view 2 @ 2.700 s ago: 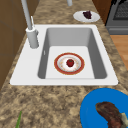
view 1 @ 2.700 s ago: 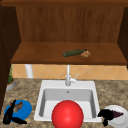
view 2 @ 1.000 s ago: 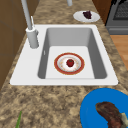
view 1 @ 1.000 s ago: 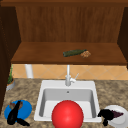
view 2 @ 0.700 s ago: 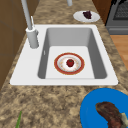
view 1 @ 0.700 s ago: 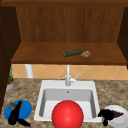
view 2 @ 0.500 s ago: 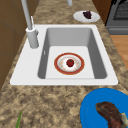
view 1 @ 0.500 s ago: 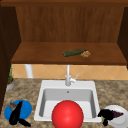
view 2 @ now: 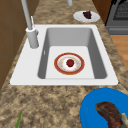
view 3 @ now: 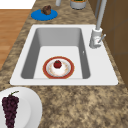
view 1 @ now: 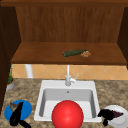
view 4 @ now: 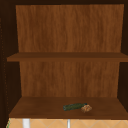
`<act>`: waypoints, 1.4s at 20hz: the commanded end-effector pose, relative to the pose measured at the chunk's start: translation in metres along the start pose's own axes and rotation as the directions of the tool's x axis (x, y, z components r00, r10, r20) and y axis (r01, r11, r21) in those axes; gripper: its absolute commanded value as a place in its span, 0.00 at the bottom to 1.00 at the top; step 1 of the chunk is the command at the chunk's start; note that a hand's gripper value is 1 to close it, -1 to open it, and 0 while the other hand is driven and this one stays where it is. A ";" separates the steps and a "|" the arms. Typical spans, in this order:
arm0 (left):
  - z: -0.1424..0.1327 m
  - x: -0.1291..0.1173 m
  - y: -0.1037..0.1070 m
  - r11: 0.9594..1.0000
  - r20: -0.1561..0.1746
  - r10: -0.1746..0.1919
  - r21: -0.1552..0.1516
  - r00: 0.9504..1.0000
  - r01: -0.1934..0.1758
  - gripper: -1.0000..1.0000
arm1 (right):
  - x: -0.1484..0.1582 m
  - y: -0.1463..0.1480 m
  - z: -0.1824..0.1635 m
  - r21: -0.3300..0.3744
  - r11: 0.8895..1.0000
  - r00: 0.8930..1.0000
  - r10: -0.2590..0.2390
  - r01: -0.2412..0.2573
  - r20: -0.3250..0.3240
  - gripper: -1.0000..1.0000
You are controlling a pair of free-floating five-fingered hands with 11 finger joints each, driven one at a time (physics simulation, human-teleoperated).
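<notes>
In the front view my left hand (view 1: pixel 17 115) hangs over a blue plate (view 1: pixel 27 109) at the counter's left, fingers stretched up and to the right. That blue plate (view 2: pixel 90 112) carries a brown piece of meat (view 2: pixel 110 116). My right hand (view 1: pixel 106 114) hovers at the left edge of a white plate (view 1: pixel 119 121) holding dark grapes (view 1: pixel 118 114), fingers relaxed. In the sink (view 2: pixel 30 75) lies a red-rimmed plate (view 2: pixel 60 68) with a small red fruit (view 2: pixel 70 62). A large red round shape (view 1: pixel 67 115) covers the sink's front in the front view.
A grey faucet (view 1: pixel 68 77) stands behind the basin. On the lower wooden shelf (view 4: pixel 37 108) lie a green cucumber (view 4: pixel 73 106) and a small brown lump (view 4: pixel 86 108). A potted plant (view 1: pixel 10 80) and a white cylinder (view 1: pixel 28 70) stand at the back left.
My left hand has changed pose over the blue plate, its fingers now reaching further right and slightly lower. The right hand and the plates have not moved.
</notes>
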 end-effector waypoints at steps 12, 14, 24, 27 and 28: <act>-0.005 0.004 -0.007 0.984 -0.008 0.009 -0.175 1.000 -0.010 0.00 | 0.000 0.000 0.000 0.000 1.000 1.000 0.000 0.000 0.000 0.50; -0.005 0.007 -0.008 0.983 -0.015 0.017 -0.184 1.000 -0.019 0.00 | 0.000 0.000 0.000 0.000 1.000 1.000 0.000 0.000 0.000 0.50; -0.025 0.026 -0.004 0.979 -0.022 0.025 -0.204 0.999 -0.029 0.00 | 0.000 0.000 0.000 0.000 1.000 1.000 0.000 0.000 0.000 0.50; -0.039 0.032 0.000 0.981 -0.016 0.025 -0.193 1.000 -0.028 0.00 | 0.000 0.000 0.000 0.000 1.000 1.000 0.000 0.000 0.000 0.50; -0.042 0.035 0.001 0.979 -0.017 0.030 -0.201 0.999 -0.032 0.00 | 0.000 0.000 0.000 0.000 1.000 1.000 0.000 0.000 0.000 0.50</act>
